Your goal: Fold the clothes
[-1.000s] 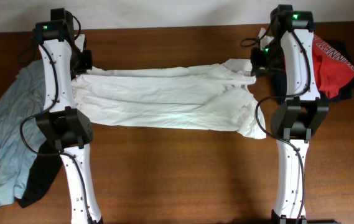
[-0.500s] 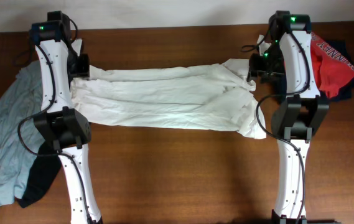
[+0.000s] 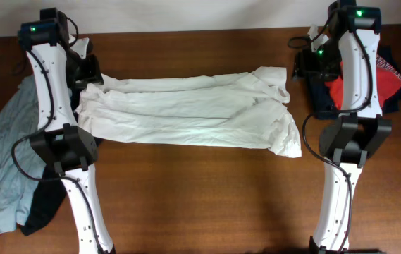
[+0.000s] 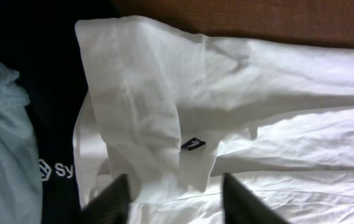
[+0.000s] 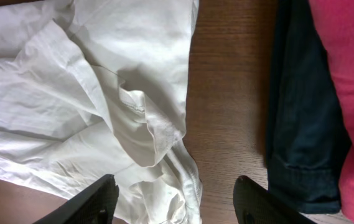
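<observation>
Overhead view showed the white T-shirt laid across the middle of the table as a long, loosely folded band running left to right, wrinkled along its length. The pale grey-blue shirt lay bunched at the table's left edge, partly over the black shirt. A red garment lay on a dark navy garment at the far right.

Left wrist view showed the left gripper above the T-shirt's left end, fingers spread, with nothing between them. A small black tag showed on the white cloth. The black shirt's white logo lay just beside that end.

Right wrist view showed the right gripper with fingers well apart and empty, above the T-shirt's right end and bare wood. Neither gripper held the cloth.
</observation>
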`<state>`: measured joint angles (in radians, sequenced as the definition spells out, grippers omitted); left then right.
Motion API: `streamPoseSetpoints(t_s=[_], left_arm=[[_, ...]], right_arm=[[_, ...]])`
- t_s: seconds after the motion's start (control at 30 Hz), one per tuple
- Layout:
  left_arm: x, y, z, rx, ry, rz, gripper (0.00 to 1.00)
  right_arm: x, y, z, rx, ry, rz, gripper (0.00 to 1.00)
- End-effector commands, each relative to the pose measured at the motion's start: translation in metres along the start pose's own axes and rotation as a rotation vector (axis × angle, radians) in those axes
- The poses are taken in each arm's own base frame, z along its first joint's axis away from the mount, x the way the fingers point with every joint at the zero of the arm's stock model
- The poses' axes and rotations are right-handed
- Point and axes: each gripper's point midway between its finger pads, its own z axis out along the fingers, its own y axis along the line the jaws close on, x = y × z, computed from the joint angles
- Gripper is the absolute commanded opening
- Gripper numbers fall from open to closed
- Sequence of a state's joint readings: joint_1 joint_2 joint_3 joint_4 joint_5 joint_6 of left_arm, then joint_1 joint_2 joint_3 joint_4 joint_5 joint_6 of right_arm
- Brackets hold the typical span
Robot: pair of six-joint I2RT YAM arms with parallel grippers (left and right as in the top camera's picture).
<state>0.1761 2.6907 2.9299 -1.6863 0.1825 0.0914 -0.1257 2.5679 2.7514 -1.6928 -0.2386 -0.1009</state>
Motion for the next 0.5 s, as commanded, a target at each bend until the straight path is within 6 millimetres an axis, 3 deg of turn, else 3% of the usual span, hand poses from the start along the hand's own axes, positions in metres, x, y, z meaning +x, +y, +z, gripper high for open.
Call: streamPoseSetpoints(t_s=[0.0,0.1,0.27,0.4,0.47], left_arm=[[-0.002,-0.008,-0.02,0.031,-0.037,0.014,0.31],[-0.003,-0.007,-0.032,0.018,-0.062,0.016,0.15],[-0.003,0.012,-0.055,-0.059,-0.101,0.0,0.02],[-0.002,0.025,-0.066,-0.088,-0.12,-0.022,0.01],[-0.001,0.027,-0.066,-0.088,-0.119,-0.028,0.07]], right_arm=[[-0.001,0.007,-0.012,-0.017,-0.027,-0.026,0.65],[-0.001,0.007,-0.011,-0.018,-0.027,-0.027,0.65],[-0.004,0.008,-0.012,-0.021,-0.037,-0.029,0.65],[-0.009,0.011,-0.012,-0.041,-0.057,-0.034,0.66],[-0.01,0.011,-0.012,-0.04,-0.062,-0.036,0.66]])
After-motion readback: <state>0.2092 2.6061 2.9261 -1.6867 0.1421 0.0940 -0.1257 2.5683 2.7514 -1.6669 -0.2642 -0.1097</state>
